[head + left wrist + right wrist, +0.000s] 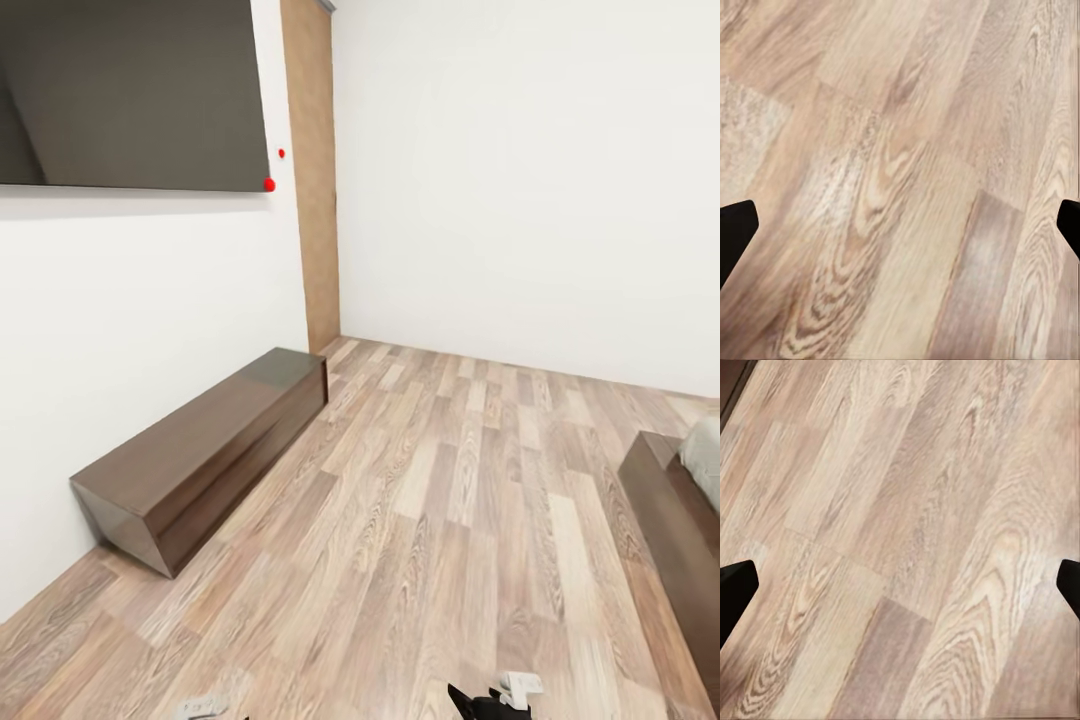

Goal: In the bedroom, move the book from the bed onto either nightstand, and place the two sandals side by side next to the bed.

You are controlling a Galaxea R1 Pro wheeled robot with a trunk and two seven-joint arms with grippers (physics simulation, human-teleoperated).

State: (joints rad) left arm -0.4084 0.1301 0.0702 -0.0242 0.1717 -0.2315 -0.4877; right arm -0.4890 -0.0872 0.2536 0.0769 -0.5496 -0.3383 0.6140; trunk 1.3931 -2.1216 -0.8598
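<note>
Rolling through the bedroom, bed [690,500] corner alongside.
Both hands' fingers [736,232] spread, empty; book likely light, pinch its edge.

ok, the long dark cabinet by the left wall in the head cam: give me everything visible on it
The dresser is a long, low box in dark brown wood with a glossy top that catches pale reflections. No handles or drawer lines can be made out on its faces. It stands upright on the wood-plank floor, its long back side against the white wall, below the dark wall panel. Its far end stops short of the brown door frame. Nothing rests on top, and it stands apart from the bed frame at the right edge.
</note>
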